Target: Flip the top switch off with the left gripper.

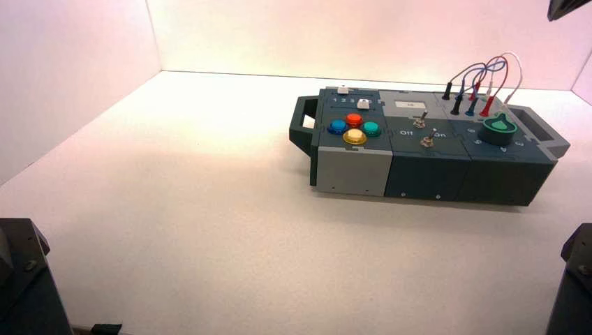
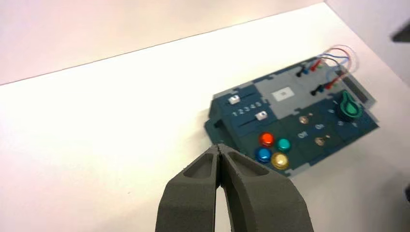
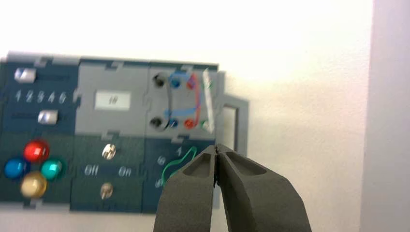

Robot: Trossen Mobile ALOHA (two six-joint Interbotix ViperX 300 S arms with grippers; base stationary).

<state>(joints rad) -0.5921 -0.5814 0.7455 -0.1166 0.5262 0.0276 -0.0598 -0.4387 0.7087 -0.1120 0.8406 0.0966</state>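
Left pincer [image 2: 219, 146] is narrow, fingers together, clear of the box [image 1: 440, 164]; right pincer [image 3: 216, 146] moves near the box's right end, closed too. The top switch [image 2: 303, 119] sits mid-box beside the white label [image 2: 283, 94], lever slanting toward the "On" side. Lettering reads "Off", "On", "1 2 3 4 5".

Your lettering on the small white label [image 3: 112, 100] is too small to read. The box [image 3: 109, 170] runs off the edge of your right wrist view, its left end cut off, and the right gripper [image 3: 216, 153] hides part of the green knob [image 3: 178, 164] there. Your high view cuts off both arms, and you see the top switch [image 2: 304, 119] blurred from the left wrist.
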